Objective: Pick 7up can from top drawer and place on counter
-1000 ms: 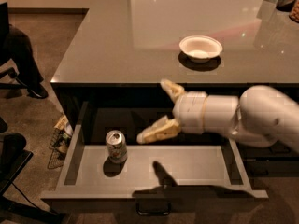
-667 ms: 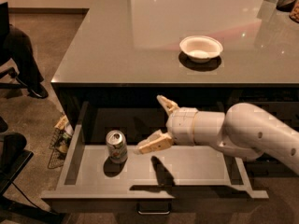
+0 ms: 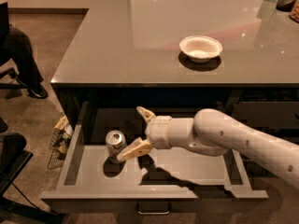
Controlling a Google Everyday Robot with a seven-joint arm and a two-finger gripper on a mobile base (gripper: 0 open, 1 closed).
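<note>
Open hand (image 3: 130, 133) lies low inside the top drawer (image 3: 187, 168), upright 7up can (image 3: 115, 144) just ahead of its lower fingertip.

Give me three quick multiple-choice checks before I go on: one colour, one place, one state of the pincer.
1. The bowl on the counter is: A) white B) blue C) red
2. The 7up can stands: A) on the counter by the bowl B) in the left part of the open top drawer C) on the carpet
3. The pincer is: A) shut on the can B) open, inside the drawer beside the can C) raised over the counter

Answers: 1 A, the bowl is plainly white. 2 B, the can is upright on the drawer floor. 3 B, its fingers are spread apart just right of the can.
</note>
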